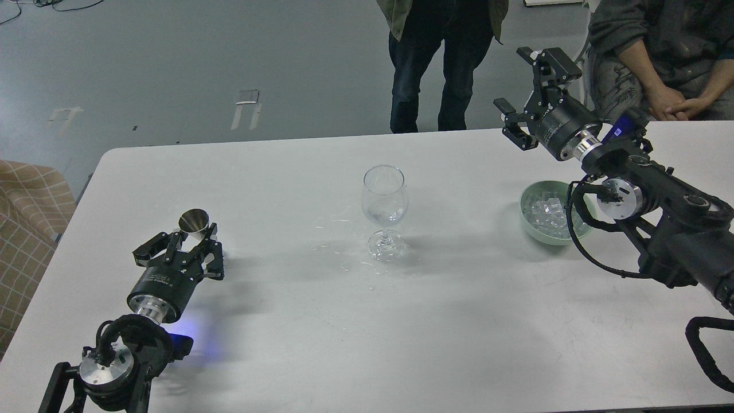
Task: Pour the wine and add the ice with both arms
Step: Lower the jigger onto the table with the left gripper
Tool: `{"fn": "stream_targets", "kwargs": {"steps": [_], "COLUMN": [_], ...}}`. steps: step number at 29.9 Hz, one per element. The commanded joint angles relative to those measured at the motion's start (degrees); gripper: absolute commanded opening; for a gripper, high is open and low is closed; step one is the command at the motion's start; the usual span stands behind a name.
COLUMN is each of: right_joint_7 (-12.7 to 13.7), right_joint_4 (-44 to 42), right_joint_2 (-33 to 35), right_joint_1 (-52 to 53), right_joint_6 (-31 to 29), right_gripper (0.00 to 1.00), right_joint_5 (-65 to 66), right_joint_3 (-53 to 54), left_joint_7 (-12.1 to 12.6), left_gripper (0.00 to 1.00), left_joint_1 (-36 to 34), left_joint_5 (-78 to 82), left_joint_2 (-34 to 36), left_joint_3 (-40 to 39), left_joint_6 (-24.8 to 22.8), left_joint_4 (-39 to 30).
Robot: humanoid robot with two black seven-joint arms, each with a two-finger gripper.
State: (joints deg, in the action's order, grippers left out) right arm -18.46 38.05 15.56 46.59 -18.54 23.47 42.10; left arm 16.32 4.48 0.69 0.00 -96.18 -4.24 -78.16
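Observation:
A clear stemmed wine glass (384, 201) stands upright mid-table with a little clear wine (385, 216) in its bowl. My left gripper (193, 236) is at the left, low over the table, shut on a small metal cup (194, 221) that stands about upright. A pale green bowl (528, 225) at the right holds a heap of ice cubes (547, 211). My right gripper (526, 94) is open and empty, raised above the table's far edge, behind and above the bowl. My right forearm covers the bowl's right side.
Clear droplets (343, 221) lie on the white table (459, 321) left of the glass foot. One person (441, 63) stands behind the far edge; another (659, 57) sits at the far right, close to my right gripper. A plaid cloth (23, 229) lies off the left edge.

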Motion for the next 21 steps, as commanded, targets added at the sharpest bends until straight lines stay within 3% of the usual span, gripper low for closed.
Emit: {"fn": "stream_targets", "kwargs": {"steps": [1,21], "right_joint_7": [0.00,0.00], "right_joint_4": [0.00,0.00], "right_joint_2": [-0.01,-0.01], "right_joint_1": [0.00,0.00], "right_joint_6": [0.00,0.00], "right_gripper": [1.00,1.00], "right_joint_5": [0.00,0.08], "right_joint_3": [0.00,0.00], "left_joint_7": [-0.06,-0.06], "left_gripper": [0.41,0.47], "left_joint_1": [0.00,0.00], "left_joint_5": [0.01,0.10], "left_joint_2": [0.00,0.00], "left_joint_3": [0.21,0.29], "left_joint_6": [0.02,0.02], "left_joint_4": [0.02,0.02]}}
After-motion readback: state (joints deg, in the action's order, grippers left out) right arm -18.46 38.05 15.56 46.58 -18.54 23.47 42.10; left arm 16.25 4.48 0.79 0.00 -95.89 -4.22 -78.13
